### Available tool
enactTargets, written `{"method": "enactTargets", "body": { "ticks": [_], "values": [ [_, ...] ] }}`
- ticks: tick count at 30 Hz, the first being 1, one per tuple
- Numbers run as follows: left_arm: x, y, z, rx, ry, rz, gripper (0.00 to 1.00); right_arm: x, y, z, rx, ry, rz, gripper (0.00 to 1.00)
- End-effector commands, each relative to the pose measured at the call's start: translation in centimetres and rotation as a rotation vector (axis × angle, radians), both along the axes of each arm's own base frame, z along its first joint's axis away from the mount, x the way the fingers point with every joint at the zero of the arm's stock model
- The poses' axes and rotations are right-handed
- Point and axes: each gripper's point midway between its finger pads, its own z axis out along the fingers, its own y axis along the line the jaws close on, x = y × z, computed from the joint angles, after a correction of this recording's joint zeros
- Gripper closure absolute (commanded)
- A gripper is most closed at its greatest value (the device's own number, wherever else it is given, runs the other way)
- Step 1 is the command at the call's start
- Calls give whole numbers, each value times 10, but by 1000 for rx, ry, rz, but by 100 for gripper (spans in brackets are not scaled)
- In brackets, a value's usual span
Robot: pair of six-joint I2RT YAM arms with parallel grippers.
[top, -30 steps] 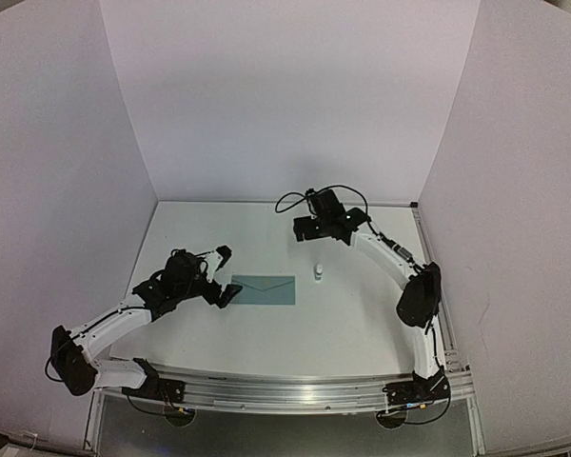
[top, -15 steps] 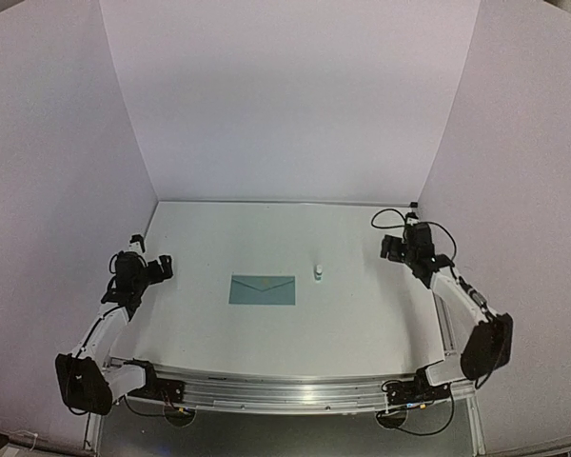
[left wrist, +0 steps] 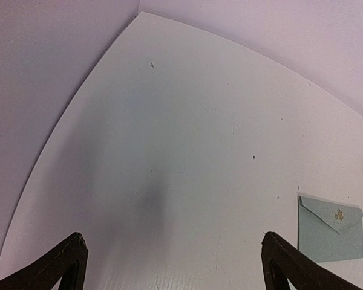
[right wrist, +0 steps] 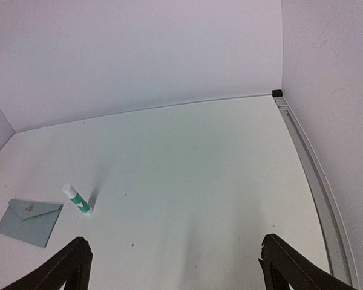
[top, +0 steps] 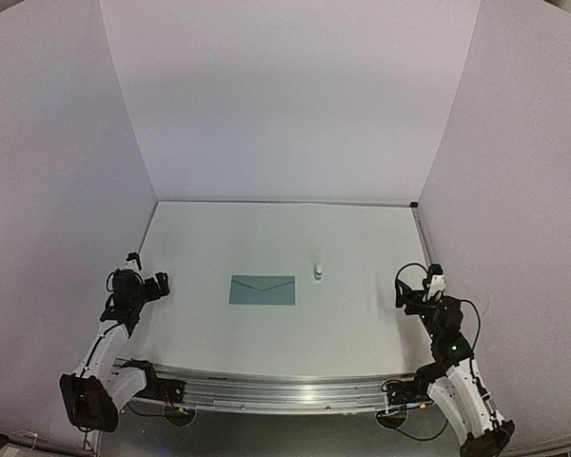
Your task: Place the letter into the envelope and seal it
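From where I stand, both arms sit low at the near corners of the white table (top: pixel 266 228). Neither holds anything. The left gripper (top: pixel 148 273) has its jaws spread wide over bare tabletop, and the right gripper (top: pixel 417 282) is just as wide and just as empty.

The flat teal paper envelope (top: pixel 262 289) lies ahead of the left jaws and off to their right, well apart from them. From the right jaws it is ahead and far to their left. Its triangular flap is folded down, with a small gold mark at the tip. A little white and green glue stick (top: pixel 318 272) stands upright just beside the envelope's far right corner, between the envelope and the right jaws.

I can't see the tan bordered letter in any view. It may already be inside the envelope, but that can't be told from outside.

I'd expect the envelope to be very light and thin. It would crease easily and would slide on the smooth table rather than lift. A pinch straight down would find little to grip. A short end looks like the best place to take hold, or the flap's point could be nudged up first. The glue stick looks light and ready to topple.
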Motion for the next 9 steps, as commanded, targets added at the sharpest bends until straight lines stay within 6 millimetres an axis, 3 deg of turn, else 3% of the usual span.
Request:
{"method": "enactTargets", "body": {
  "ticks": [1,9],
  "values": [
    [-4,5,5,37,-41,-14,0,-9,1,-18,-33,-43,27,6],
    [-8,20,2,51,-40,50,0,-12,-2,-21,-66,-62,23,5]
  ]
}}
